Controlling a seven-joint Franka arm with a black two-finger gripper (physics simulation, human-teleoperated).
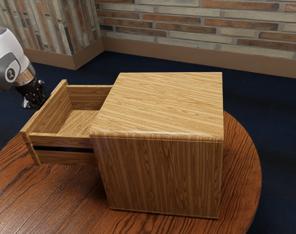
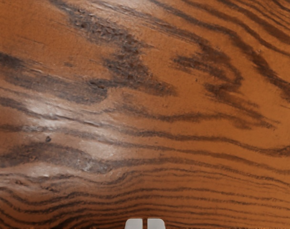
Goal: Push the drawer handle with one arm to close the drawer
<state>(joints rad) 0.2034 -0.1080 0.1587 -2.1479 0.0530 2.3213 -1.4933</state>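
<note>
The wooden drawer [image 1: 45, 113] stands pulled well out of the cabinet [image 1: 162, 105], toward the exterior view's left, and its inside holds nothing visible. Its front panel's outer face is turned away, so the handle cannot be made out clearly. My black gripper [image 1: 33, 100] hangs just beyond that front panel, on its outer side, with a small gap visible between them. In the wrist view, the gripper [image 2: 145, 223] has its two pale fingertips side by side, almost touching, with nothing held between them.
The round wooden table [image 1: 50, 195] carries the cabinet, and its grain [image 2: 150, 114] lies under my hand in the wrist view. Dark blue floor [image 1: 274, 126] surrounds the table, with a brick wall [image 1: 196, 24] behind.
</note>
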